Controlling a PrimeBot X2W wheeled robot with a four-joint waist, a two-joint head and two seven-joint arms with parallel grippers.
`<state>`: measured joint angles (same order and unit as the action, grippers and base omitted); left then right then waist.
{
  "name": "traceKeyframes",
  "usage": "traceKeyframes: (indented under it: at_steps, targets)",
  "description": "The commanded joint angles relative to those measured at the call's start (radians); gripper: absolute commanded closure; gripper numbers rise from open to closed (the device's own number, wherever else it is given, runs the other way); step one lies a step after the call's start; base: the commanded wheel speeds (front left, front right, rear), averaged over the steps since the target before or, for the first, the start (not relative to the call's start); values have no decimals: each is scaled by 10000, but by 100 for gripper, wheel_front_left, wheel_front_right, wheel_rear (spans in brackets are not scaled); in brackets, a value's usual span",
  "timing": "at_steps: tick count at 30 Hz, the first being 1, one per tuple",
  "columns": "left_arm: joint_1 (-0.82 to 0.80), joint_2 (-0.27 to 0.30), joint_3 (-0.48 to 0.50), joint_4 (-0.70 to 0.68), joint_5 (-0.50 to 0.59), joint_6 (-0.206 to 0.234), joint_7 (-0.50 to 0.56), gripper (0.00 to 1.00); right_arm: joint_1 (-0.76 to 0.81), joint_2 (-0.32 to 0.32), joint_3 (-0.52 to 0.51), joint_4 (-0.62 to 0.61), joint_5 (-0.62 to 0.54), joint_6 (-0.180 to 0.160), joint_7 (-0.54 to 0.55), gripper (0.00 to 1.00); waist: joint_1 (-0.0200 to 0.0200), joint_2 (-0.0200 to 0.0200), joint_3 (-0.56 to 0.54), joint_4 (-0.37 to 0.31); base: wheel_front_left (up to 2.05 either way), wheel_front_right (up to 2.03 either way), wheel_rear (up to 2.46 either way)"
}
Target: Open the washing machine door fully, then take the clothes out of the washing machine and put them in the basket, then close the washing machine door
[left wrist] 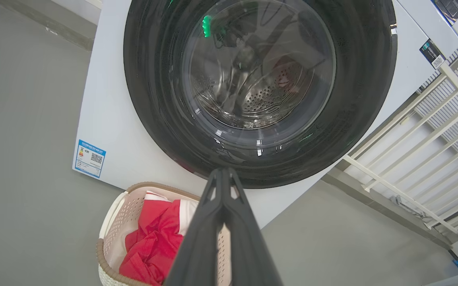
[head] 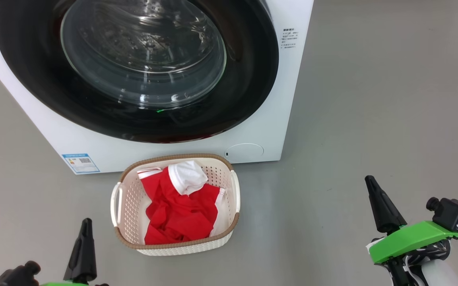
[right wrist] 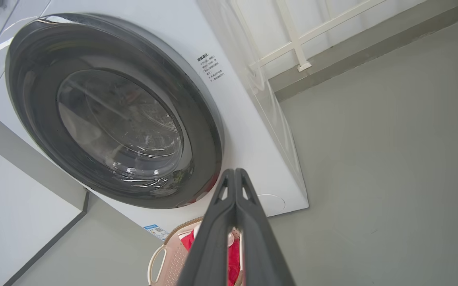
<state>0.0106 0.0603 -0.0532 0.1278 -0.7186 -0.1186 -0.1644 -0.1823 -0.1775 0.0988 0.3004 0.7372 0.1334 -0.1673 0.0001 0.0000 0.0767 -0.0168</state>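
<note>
Grey floor holds the basket with the red clothes lying inside, just before the washing machine, whose door looks closed, so every step seems done, while left tool and right tool hang clenched, empty, nearby.

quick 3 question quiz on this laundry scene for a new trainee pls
1. True or false: the washing machine door stands swung wide open, away from the washing machine.
2. Where do the clothes lie? A) inside the washing machine B) in the basket C) draped over the door
3. Fill in: the left gripper and the right gripper both have their fingers ____ and hold nothing.

Key:
1. False. The door sits shut against the machine's front.
2. B.
3. Shut.
</note>
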Motion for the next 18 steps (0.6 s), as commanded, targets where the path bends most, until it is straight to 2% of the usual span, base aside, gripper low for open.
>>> traceKeyframes:
  at_steps: [1,18]
  targets:
    - [-425,142,189,-161,-259,-29,79,100,-71,-23,-67,-301,273,-8,60,100,-1,0,-11,3,0,0,0]
    - [-555,143,393,72,-1860,-45,513,100,80,170,-382,-350,1831,-11,508,100,-1,0,-141,33,0,0,0]
